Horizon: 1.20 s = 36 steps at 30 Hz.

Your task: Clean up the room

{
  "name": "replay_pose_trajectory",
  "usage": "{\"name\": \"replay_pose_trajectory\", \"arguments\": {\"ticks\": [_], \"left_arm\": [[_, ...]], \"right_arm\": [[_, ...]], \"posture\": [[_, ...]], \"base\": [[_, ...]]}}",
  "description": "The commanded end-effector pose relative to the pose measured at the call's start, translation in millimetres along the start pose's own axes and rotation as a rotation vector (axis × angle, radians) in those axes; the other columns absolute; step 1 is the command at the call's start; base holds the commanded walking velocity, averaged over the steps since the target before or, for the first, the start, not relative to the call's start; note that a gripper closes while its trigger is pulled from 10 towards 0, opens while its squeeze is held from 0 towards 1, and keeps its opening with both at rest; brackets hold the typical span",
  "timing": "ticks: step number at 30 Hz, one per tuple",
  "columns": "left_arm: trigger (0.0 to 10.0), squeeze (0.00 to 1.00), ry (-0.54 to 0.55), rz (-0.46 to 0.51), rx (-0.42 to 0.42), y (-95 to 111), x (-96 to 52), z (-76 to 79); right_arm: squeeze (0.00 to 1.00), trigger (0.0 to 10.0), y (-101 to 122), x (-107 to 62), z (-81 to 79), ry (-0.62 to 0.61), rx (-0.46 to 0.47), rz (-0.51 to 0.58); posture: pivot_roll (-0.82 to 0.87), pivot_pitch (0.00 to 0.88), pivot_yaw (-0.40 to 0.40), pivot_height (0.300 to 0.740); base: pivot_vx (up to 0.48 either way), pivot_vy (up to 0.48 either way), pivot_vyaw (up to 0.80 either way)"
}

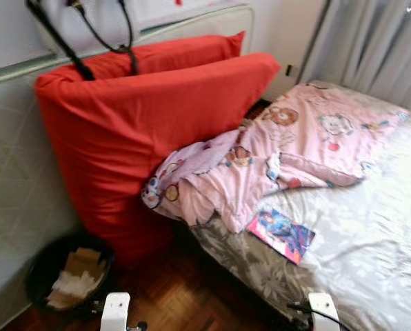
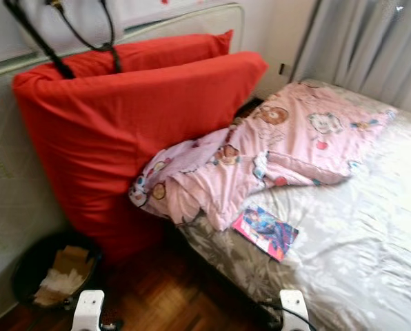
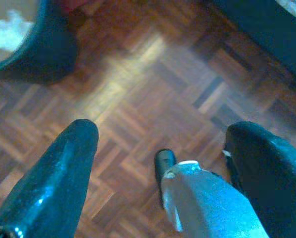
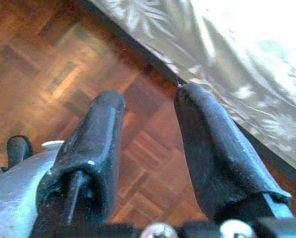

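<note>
both my arms hang idle over the brown parquet floor (image 3: 153, 74). my left gripper (image 3: 160, 134) has its fingers spread wide and holds nothing. my right gripper (image 4: 148, 114) also has its fingers parted with floor showing between them, just beside the edge of the bed with the pale floral sheet (image 1: 371, 241).

items to clear, as i judge them: the thin pink-and-blue illustrated booklet (image 1: 283, 233) lies flat on the sheet at about 5 o'clock in the head view, just below the crumpled pink cartoon-print blanket (image 1: 274, 155) at centre. the round black waste bin holding crumpled paper (image 1: 67, 272) stands on the floor at 8 o'clock, touching the base of the large red fabric cushions (image 1: 143, 131), which lean upright against the pale quilted wall at 10 o'clock.

recommended procedure: take the booklet first. it is thin, glossy and flexible, so approach low along the sheet and pinch one free corner or edge rather than pressing down from above. the sheet is soft and wrinkled and may be caught with it; keep the lower finger shallow.

the blanket is limp cloth: gather it at a fold, as it will trail. the cushions look bulky and yielding, likely needing both arms.
</note>
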State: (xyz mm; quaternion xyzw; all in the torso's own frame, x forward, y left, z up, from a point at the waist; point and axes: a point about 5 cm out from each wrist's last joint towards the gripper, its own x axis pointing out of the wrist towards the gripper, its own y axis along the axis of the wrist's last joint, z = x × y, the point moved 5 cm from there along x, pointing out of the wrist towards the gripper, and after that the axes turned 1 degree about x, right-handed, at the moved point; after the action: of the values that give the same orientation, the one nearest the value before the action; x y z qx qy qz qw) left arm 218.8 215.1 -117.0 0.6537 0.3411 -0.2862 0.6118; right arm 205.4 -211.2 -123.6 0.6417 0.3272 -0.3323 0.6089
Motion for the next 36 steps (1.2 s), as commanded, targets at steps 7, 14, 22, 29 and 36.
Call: {"name": "replay_pose_trajectory", "arguments": {"ticks": [7, 14, 22, 29, 36], "left_arm": [[10.0, 0.0, -0.004, -0.018, -0.003, -3.2, -0.1, 1.4], [10.0, 0.0, -0.004, -0.02, -0.007, -3.6, -0.1, 1.4], [10.0, 0.0, -0.006, -0.02, -0.022, -3.9, -0.1, 1.6], [10.0, 0.0, -0.014, -0.019, -0.037, -3.9, -0.2, 2.4], [10.0, 0.0, -0.02, -0.02, -0.045, -4.4, -0.3, 2.6]], "right_arm": [[0.0, 10.0, -1.2, -0.8, 3.7, -0.007, -0.005, -0.005], [0.0, 10.0, -0.1, -0.8, 3.7, -0.008, 0.003, 0.004], [0.0, 10.0, 0.3, -0.8, 3.1, -0.004, 0.004, 0.007], [0.0, 10.0, 0.2, -0.8, 3.0, -0.004, 0.001, 0.006], [0.0, 10.0, 0.7, -0.8, 3.1, -0.008, -0.011, 0.01]], "posture": [[-0.07, 0.0, -0.041, 0.74], [-0.06, 0.0, -0.041, 0.74], [-0.07, 0.0, -0.041, 0.74], [-0.07, 0.0, -0.04, 0.74], [-0.07, 0.0, -0.038, 0.74]], "base": [[0.0, 0.0, -0.76], [0.0, 0.0, -0.2], [0.0, 0.0, 0.0], [0.0, 0.0, 0.0], [0.071, 0.0, 0.0]]}}
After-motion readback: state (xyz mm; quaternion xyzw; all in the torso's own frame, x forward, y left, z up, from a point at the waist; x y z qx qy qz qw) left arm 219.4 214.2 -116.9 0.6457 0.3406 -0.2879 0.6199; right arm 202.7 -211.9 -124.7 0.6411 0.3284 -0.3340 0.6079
